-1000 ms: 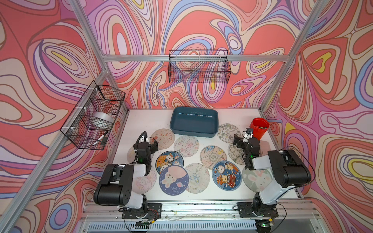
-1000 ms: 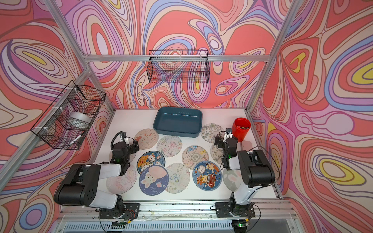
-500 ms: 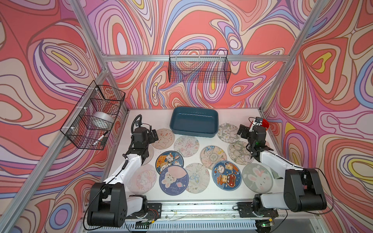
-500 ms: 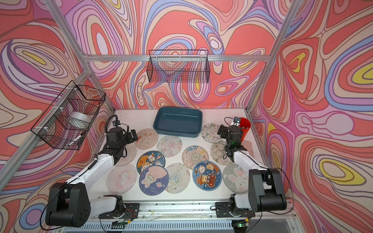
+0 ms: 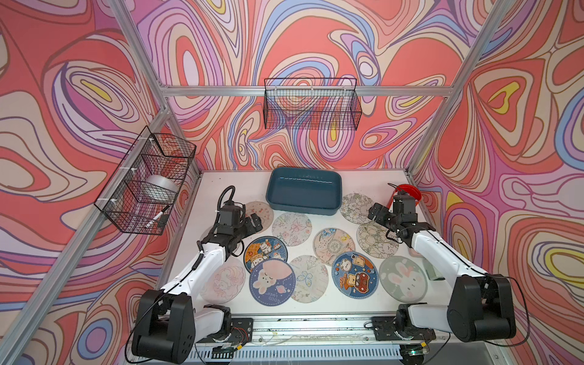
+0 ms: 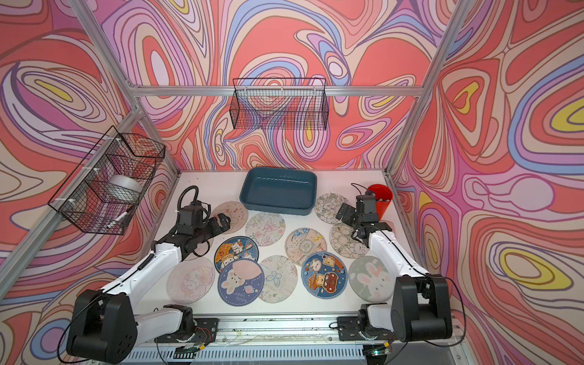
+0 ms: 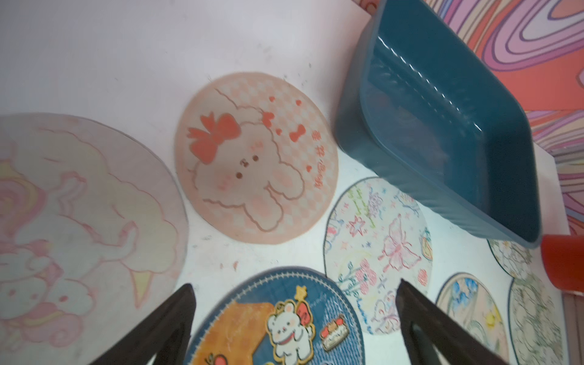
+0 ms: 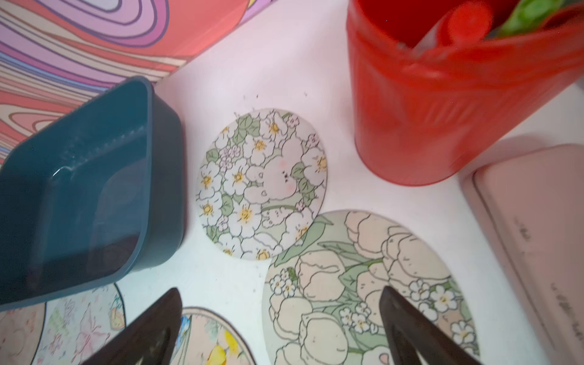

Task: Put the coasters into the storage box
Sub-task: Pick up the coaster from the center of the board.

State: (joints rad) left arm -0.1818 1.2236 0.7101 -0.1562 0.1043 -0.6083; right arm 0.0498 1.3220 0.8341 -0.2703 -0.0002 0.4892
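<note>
The left gripper [image 5: 253,221] and the right gripper [image 5: 376,213] are both hanging over the table with jaws spread wide, gripping nothing. Closest to the robot's base, the coasters [image 5: 308,278] are lying flat on the white table [image 5: 246,183] in a loose row, several overlapping. A second row is lying beyond it. Farther still, the pink poodle coaster [image 7: 256,158] is sitting just beside one end of the storage box [image 5: 301,209]. The white-flower coaster [image 8: 262,183] is sitting just beside the other end, near the red cup [image 8: 442,110]. The box is standing at the far middle of the table and is holding nothing yet.

Each arm seems to be heading for its far coaster. The discs are thin and lying flush, so the fingers will likely need to come down tilted and catch a rim. On the right, the arm should be keeping clear of the cup.

A second earlier both arms were folded back, with the grippers over the middle row. Now their elbows have drawn back and the grippers have tilted up. The coasters and the box are lying where they were.
</note>
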